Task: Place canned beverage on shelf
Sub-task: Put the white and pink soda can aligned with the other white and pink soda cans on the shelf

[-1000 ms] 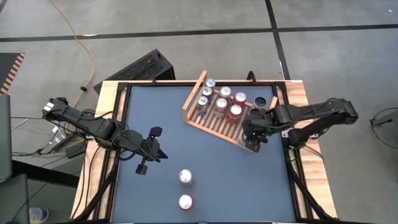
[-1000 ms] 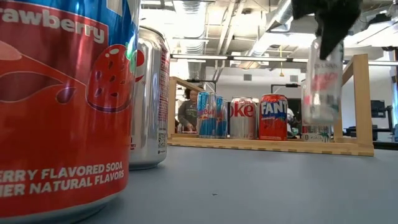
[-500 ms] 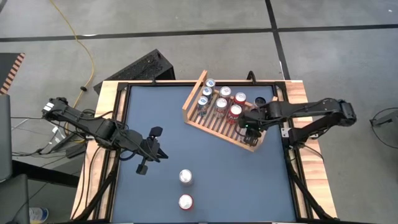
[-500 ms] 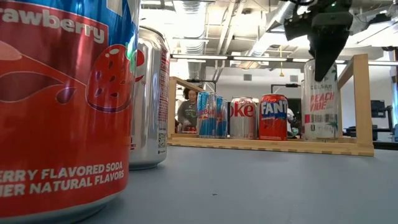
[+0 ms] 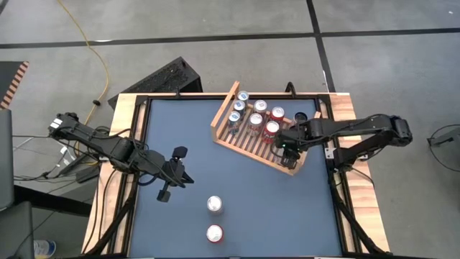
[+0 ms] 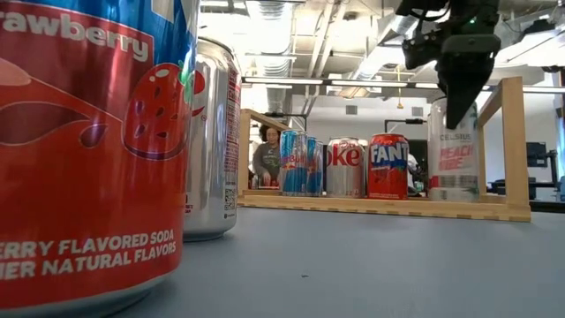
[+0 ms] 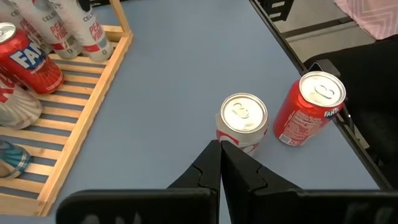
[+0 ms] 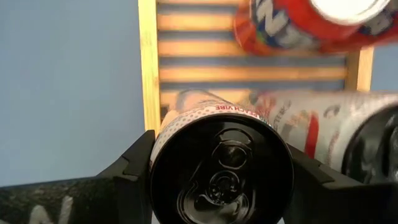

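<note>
Standing over the near right corner of the wooden shelf [image 5: 255,132], the right end effector [image 5: 287,147] has its dark fingers [image 8: 134,163] spread just wide enough to flank a tall slim Celsius can [image 6: 452,150], one finger on each side of its top. From the right wrist view the can's dark lid fills the gap between them, and the fingers sit against its sides. The can stands upright on the shelf's slatted base, just inside the raised end board, with a second Celsius can close beside it. Further along the shelf stand a red Fanta can [image 6: 388,166], a Coke can [image 6: 346,167] and some blue cans [image 6: 298,162].

The left end effector [image 5: 175,175] hangs over the blue counter [image 5: 251,208] well away from the shelf, its fingers pressed together and holding nothing. Near it, on the front of the counter, a silver-topped can [image 5: 215,204] and a red strawberry soda can [image 5: 214,233] stand one behind the other, the red one nearer the front edge.
</note>
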Available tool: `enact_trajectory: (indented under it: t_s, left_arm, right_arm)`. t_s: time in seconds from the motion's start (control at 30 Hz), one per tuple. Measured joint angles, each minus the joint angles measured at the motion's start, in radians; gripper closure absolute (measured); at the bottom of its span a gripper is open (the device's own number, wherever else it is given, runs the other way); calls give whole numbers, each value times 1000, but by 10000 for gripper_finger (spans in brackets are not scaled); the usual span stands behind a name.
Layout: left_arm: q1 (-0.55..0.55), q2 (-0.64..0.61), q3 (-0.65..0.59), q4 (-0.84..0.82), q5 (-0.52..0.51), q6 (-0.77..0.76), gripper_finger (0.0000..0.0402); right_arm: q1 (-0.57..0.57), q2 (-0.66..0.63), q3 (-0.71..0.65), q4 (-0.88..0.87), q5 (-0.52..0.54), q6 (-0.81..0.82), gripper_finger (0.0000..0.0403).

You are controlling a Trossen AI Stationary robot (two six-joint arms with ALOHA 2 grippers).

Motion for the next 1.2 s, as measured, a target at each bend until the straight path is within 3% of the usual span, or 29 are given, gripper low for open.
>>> enact_trajectory:
  t_s: [0.37, 0.8, 1.2]
  left_arm:
    - [0, 0, 0, 7, -5, 2, 402]
    - [0, 0, 0, 7, -5, 0, 402]
    - [0, 0, 0, 6, -5, 0, 402]
  right_arm:
    - [-6, -8, -3, 5, -4, 0, 174]
    - [-6, -8, -3, 23, -53, -6, 114]
    - [-6, -8, 59, -43, -31, -7, 111]
